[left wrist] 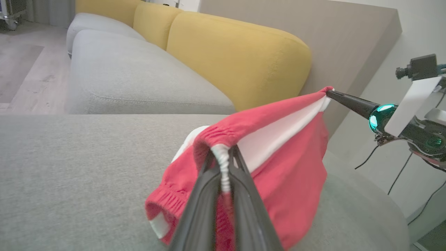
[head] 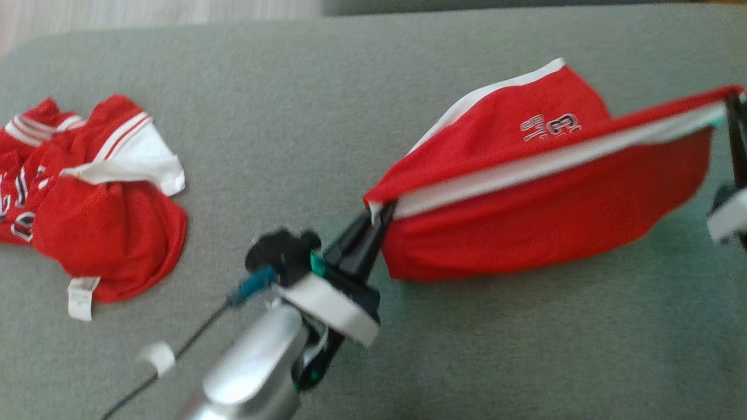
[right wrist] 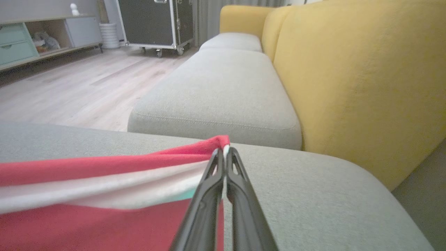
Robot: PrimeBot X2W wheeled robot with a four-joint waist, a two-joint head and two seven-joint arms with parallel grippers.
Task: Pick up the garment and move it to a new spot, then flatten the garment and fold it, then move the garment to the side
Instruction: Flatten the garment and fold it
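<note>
A red garment (head: pixel 525 192) with a white side stripe and an elastic waistband hangs stretched above the grey cushion (head: pixel 350 116). My left gripper (head: pixel 379 213) is shut on its waistband end, seen close in the left wrist view as the garment (left wrist: pixel 278 167) pinched between my gripper (left wrist: pixel 223 153) tips. My right gripper (head: pixel 732 99) is shut on the opposite corner at the far right; in the right wrist view the gripper (right wrist: pixel 224 150) pinches the garment (right wrist: pixel 104 195) edge. The lower part of the fabric sags down to the cushion.
A second crumpled red-and-white garment (head: pixel 87 198) lies at the left of the cushion. Yellow backrests (right wrist: pixel 348 69) rise behind the seat. Beyond the sofa are a wood floor (right wrist: pixel 69 90), a black wheeled case (right wrist: pixel 156 21) and a low shelf unit (right wrist: pixel 41 35).
</note>
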